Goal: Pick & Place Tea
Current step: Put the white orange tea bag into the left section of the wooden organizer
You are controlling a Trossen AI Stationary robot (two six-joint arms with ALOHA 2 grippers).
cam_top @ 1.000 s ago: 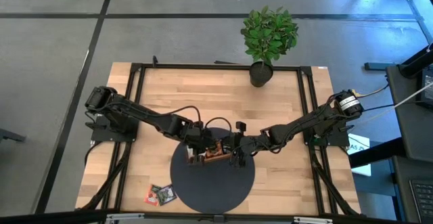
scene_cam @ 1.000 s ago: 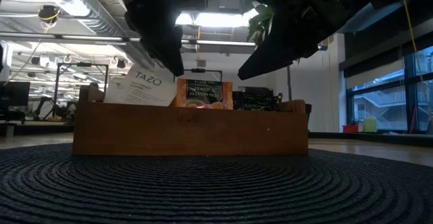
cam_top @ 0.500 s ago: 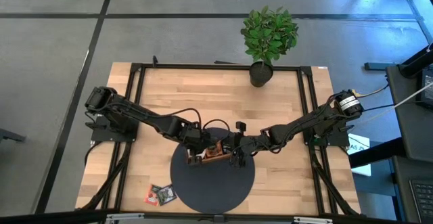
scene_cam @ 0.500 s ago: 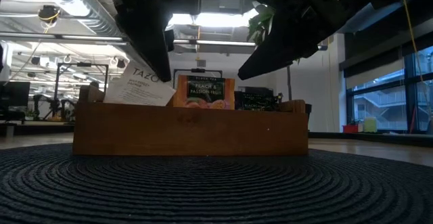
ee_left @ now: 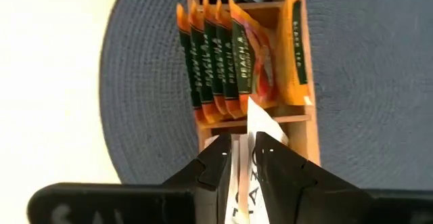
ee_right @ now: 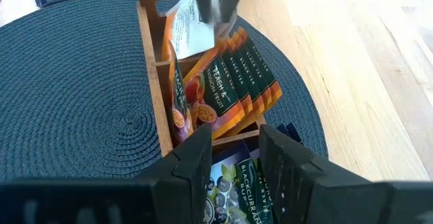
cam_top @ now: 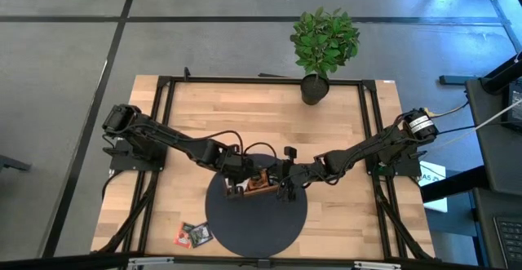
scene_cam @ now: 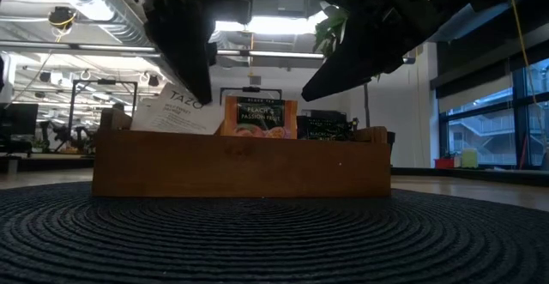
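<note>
On the wooden table (cam_top: 196, 111), near its front left edge, two loose sachets (cam_top: 190, 235) lie flat beside the round dark woven mat (cam_top: 257, 221), one dark and one with an orange edge. The left gripper (ee_left: 242, 158) hangs over the left end compartment of the brown wooden tray (scene_cam: 240, 164), its two fingers (ee_left: 215, 168) slightly parted around a white sachet (scene_cam: 176, 112) that leans tilted in that compartment, its upper edge between the fingertips. Next along, the middle compartment holds the orange peach sachets (ee_left: 220, 65): five stand packed in a row, with a sixth (ee_left: 296, 51) standing apart against the tray's near wall. Further right, the end compartment holds dark blackcurrant sachets (ee_right: 237, 183); their number cannot be told. The right gripper (ee_right: 233, 149) hovers above that right end of the tray, its jaws parted with nothing between them. At the table's back edge, right of centre, stands one potted plant (cam_top: 324, 46).
</note>
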